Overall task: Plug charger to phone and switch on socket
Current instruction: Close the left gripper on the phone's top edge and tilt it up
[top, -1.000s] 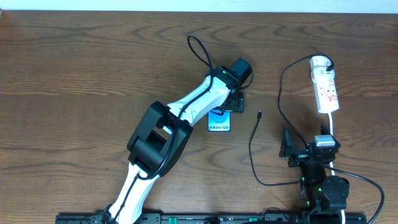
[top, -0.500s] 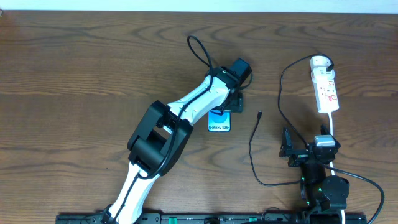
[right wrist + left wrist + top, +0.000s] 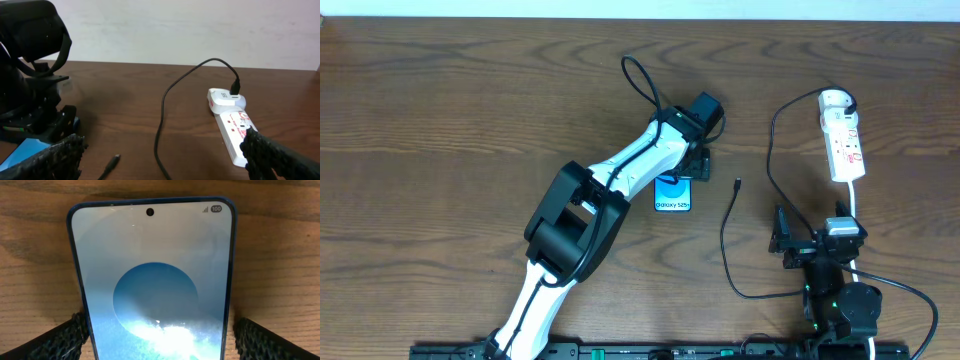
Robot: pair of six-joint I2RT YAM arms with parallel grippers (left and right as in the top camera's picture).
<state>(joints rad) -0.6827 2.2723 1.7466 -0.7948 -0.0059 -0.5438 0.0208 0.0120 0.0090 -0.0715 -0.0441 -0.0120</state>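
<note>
Nothing is visibly shifting since the earlier overhead frames; both arms and all items are sitting in the same spots.

At centre-left, the left arm (image 3: 620, 175) is reaching across the wooden table (image 3: 440, 120) toward the far right. The left gripper (image 3: 156, 337) is sitting low over the phone (image 3: 672, 194). Its fingers (image 3: 60, 340) are standing apart, straddling the phone's two long edges. The left one is looking like it is touching the edge and the right one is sitting just beside it; I cannot tell whether they are pressing. The phone is lying flat, screen up and lit blue, at the table's centre.

Just right of the phone, apart from it, the small plug tip (image 3: 737, 184) is lying loose on the wood. The black cable (image 3: 723, 235) is trailing from it toward the near edge, then looping right and running far to the power strip (image 3: 844, 140), where its other end is sitting plugged in at the rounded far end (image 3: 235, 92). The strip is lying on the right side, long axis running near to far.

Near the strip's near end, the right gripper (image 3: 160, 162) is hanging with fingers spread wide, holding nothing.
</note>
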